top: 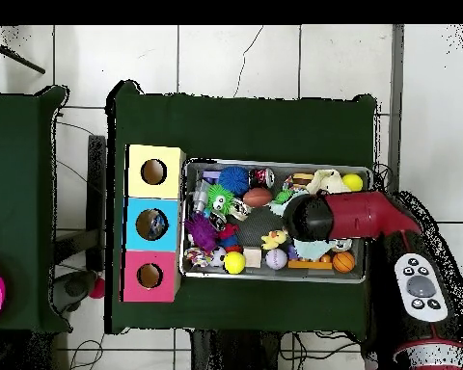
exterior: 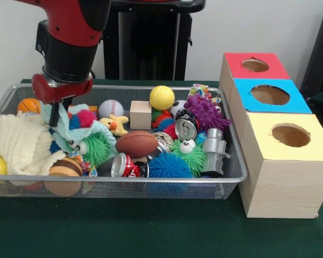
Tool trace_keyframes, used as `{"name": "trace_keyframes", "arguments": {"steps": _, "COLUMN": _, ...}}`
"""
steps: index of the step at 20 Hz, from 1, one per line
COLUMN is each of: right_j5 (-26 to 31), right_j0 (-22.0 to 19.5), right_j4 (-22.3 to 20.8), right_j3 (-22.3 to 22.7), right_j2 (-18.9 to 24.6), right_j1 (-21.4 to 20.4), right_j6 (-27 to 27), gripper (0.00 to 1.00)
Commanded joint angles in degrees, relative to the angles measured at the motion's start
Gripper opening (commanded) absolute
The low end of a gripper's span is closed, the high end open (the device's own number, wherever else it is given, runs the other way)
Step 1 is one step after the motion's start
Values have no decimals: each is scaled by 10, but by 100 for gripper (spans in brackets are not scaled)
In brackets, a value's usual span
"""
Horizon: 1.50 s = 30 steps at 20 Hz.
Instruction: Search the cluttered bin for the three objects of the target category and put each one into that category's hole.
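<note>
Bin (exterior: pixel 234 171) beside wooden box (exterior: pixel 282 185)

The front camera stood low and close across the table, facing the robot's pedestal (exterior: pixel 148 37), so the bin (exterior: pixel 226 185) and the wooden box (exterior: pixel 285 183) filled most of its frame and the arm (exterior: pixel 70 43) came down from the top left. The overhead camera hung far higher, looking straight down with the robot's base (top: pixel 423 318) at the bottom centre, taking in the whole table (top: pixel 245 125), the tiled floor (top: pixel 274 58) and what seemed a second table (top: pixel 18 202) at left. Both views shared the bin (top: pixel 274 165), the box (top: pixel 132 224) and the arm (top: pixel 356 214), turned half round between them.
</note>
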Motion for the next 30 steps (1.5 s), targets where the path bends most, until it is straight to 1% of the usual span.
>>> {"name": "trace_keyframes", "arguments": {"steps": 1, "right_j5": 66, "right_j0": -17, "right_j4": -48, "right_j3": -35, "right_j2": 75, "right_j1": -15, "right_j6": -210, "gripper": 0}}
{"name": "trace_keyframes", "arguments": {"steps": 3, "right_j5": 71, "right_j0": -19, "right_j4": -50, "right_j3": -39, "right_j2": 79, "right_j1": -17, "right_j6": -207, "gripper": 0}}
{"name": "trace_keyframes", "arguments": {"steps": 8, "right_j5": 84, "right_j0": -23, "right_j4": -60, "right_j3": -39, "right_j2": 92, "right_j1": -23, "right_j6": -221, "gripper": 0}}
{"name": "trace_keyframes", "arguments": {"steps": 13, "right_j5": 84, "right_j0": -26, "right_j4": -63, "right_j3": -42, "right_j2": 98, "right_j1": -23, "right_j6": -220, "gripper": 0}}
{"name": "trace_keyframes", "arguments": {"steps": 27, "right_j5": 111, "right_j0": -54, "right_j4": -72, "right_j3": -101, "right_j2": 134, "right_j1": -4, "right_j6": -299, "gripper": 0}}
{"name": "trace_keyframes", "arguments": {"steps": 30, "right_j5": 111, "right_j0": -55, "right_j4": -72, "right_j3": -102, "right_j2": 136, "right_j1": -4, "right_j6": -304, "gripper": 0}}
